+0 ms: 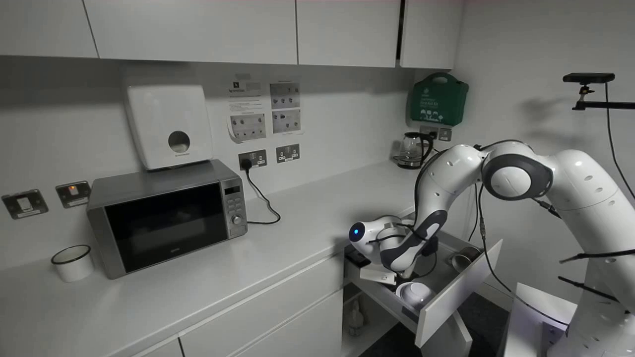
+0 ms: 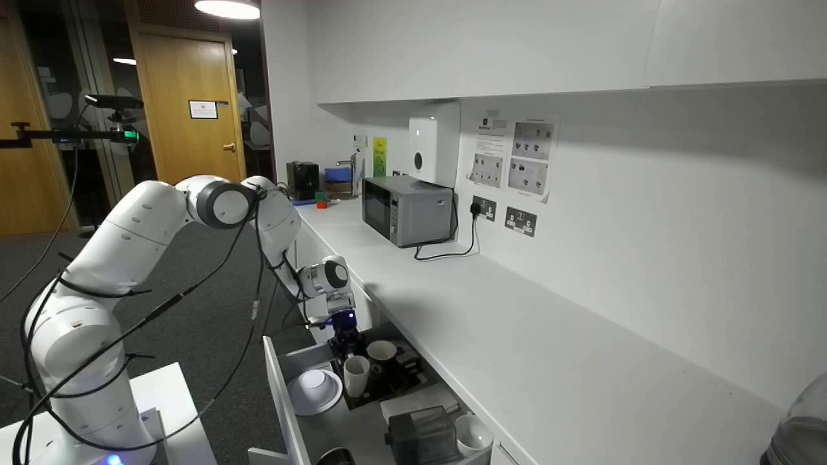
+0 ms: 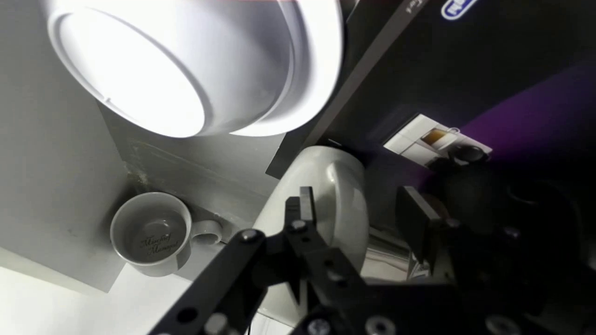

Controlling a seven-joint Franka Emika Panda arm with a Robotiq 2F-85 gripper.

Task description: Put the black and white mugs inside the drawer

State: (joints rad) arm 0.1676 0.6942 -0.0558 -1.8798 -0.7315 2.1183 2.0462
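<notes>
The drawer (image 1: 459, 295) is pulled open; its front also shows in an exterior view (image 2: 284, 410). The white mug (image 2: 356, 376) stands upright inside it on a flat black box. The black mug (image 2: 381, 352), with a pale inside, stands just behind it. My gripper (image 2: 347, 349) points down into the drawer beside the white mug. In the wrist view the gripper (image 3: 357, 193) is open. One finger lies across the white mug (image 3: 349, 223), and the handle shows in the gap between the fingers. The other finger is beyond the handle, by a dark shape too dim to identify.
A white bowl-like cup (image 2: 314, 380) sits on a white saucer (image 2: 323, 403) beside the white mug. The drawer also holds a grey box (image 2: 423, 436), a white cup (image 2: 473, 433) and a mug with writing inside (image 3: 151, 232). A microwave (image 1: 166, 218) and rimmed mug (image 1: 74, 265) are on the counter.
</notes>
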